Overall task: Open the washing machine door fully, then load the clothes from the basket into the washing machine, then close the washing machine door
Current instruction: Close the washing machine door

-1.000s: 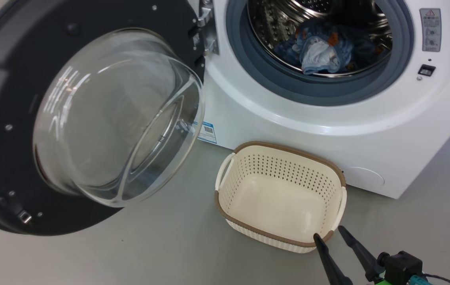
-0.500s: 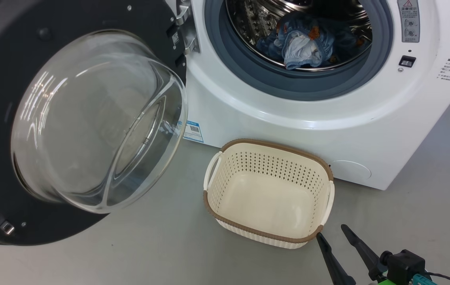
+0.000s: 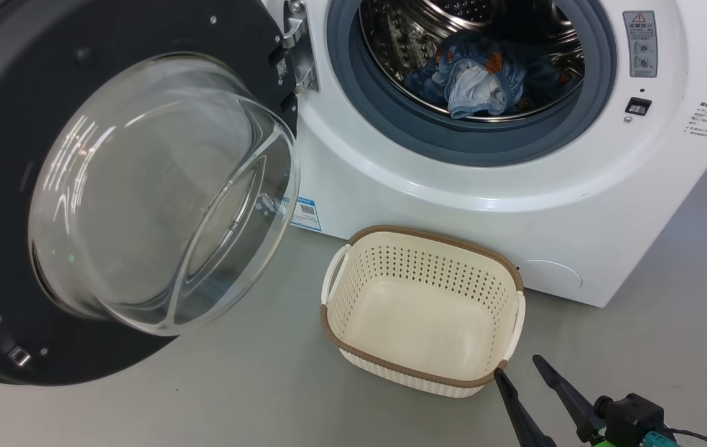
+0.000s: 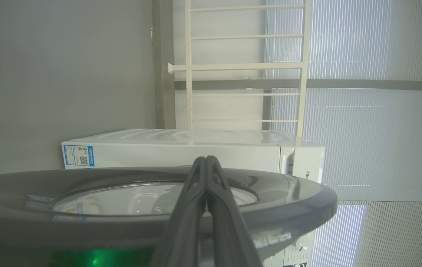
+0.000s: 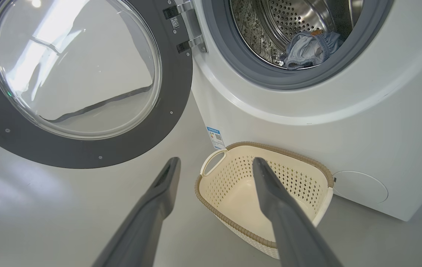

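My left hand [image 4: 205,158], closed and empty, lies just beside the door [image 4: 292,196]; judged heavy, rigid, glossy: best pushed near its edge, not gripped.

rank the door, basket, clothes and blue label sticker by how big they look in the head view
1. washing machine door (nearest the camera, which enlarges it)
2. basket
3. clothes
4. blue label sticker
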You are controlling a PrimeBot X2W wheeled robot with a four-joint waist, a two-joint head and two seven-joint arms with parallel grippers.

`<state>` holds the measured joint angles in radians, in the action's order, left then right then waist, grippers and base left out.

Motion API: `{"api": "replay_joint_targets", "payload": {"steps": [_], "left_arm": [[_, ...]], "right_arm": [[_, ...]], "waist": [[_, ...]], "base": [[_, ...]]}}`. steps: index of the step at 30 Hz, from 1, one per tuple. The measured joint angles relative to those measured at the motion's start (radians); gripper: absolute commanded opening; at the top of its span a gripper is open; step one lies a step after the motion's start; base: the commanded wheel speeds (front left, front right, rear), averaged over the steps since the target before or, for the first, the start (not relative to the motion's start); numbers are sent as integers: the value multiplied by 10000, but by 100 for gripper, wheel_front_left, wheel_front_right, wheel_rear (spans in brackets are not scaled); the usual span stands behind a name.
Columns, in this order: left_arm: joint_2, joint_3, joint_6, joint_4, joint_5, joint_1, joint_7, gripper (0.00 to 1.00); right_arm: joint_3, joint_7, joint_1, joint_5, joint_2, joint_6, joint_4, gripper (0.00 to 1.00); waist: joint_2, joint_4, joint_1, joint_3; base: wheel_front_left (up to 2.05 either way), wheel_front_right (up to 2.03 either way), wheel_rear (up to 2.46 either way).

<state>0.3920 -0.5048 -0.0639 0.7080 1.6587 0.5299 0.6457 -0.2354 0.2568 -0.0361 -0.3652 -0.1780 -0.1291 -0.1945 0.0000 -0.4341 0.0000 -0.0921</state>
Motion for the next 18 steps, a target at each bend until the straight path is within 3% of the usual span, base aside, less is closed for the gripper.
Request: {"api": "replay_joint_targets", "payload": {"steps": [8, 14, 18], "left_arm": [[2, 127, -81, -159, 155, -196, 878, 0], [-188, 115, 219, -959, 633, -714, 1570, 0], [-525, 148, 608, -2253, 732, -1442, 1939, 0]], "right_arm": [[4, 0, -8, -2, 40, 0, -4, 100], [52, 0, -14, 0, 165, 0, -6, 100], [144, 0, -20, 0, 280, 0, -2, 100]], "waist": [[0, 0, 0, 100], [0, -7, 0, 211], [0, 28, 0, 277]], "base": [[0, 0, 0], [0, 0, 0], [0, 0, 0]]}}
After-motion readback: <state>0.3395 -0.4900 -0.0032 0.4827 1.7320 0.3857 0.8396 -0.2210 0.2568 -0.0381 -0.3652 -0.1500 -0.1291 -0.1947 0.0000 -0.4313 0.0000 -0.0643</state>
